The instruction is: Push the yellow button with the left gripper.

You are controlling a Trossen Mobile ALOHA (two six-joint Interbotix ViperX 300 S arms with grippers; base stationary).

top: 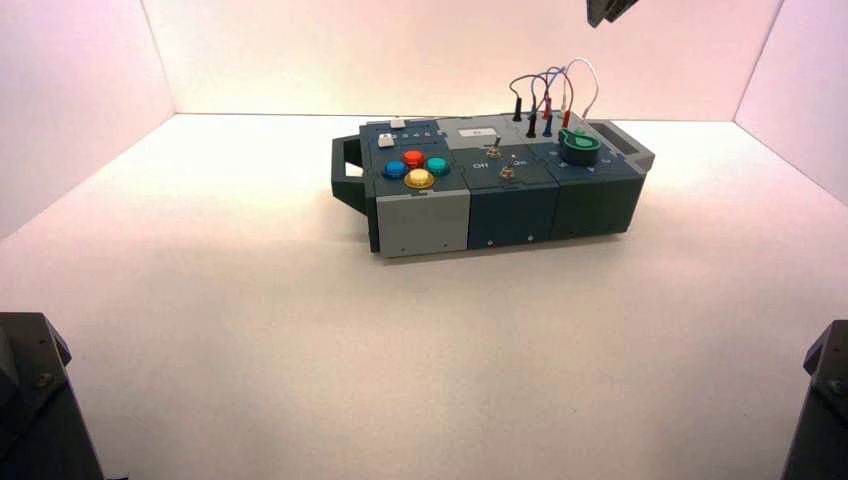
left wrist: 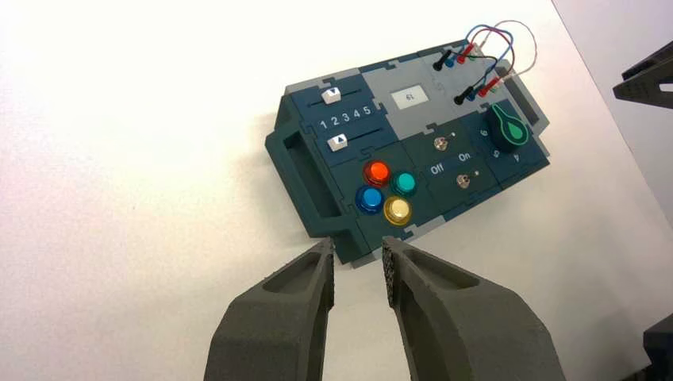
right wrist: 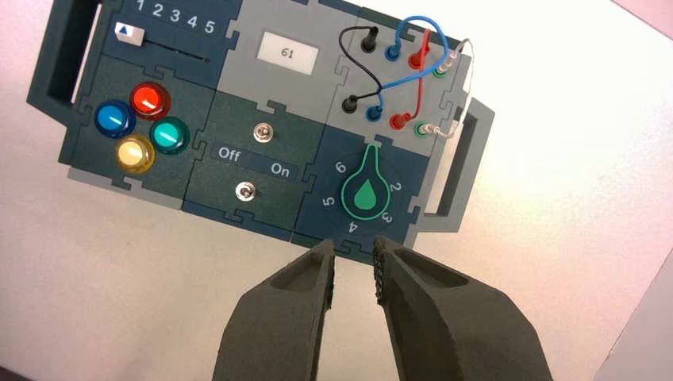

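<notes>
The yellow button (top: pixel 419 179) sits nearest the front in a cluster of four buttons on the left end of the dark box (top: pixel 510 210), beside the blue (top: pixel 395 169), red-orange (top: pixel 413 158) and teal (top: pixel 437 166) buttons. In the left wrist view my left gripper (left wrist: pixel 357 252) is open and empty, held back from the box with the yellow button (left wrist: pixel 397 211) just beyond its fingertips. The left arm (top: pixel 30 400) stays at the near left corner. My right gripper (right wrist: pixel 353 252) is open and empty, well short of the box near the green knob (right wrist: pixel 367 193); the yellow button (right wrist: pixel 135 154) shows there too.
The box also carries two sliders (left wrist: pixel 333 119), two toggle switches (right wrist: pixel 254 163) marked Off and On, a small display (right wrist: pixel 287 53) and looped wires (top: pixel 550 95). The right arm (top: pixel 825 400) sits at the near right corner. A dark object (top: pixel 610 10) hangs at the top edge.
</notes>
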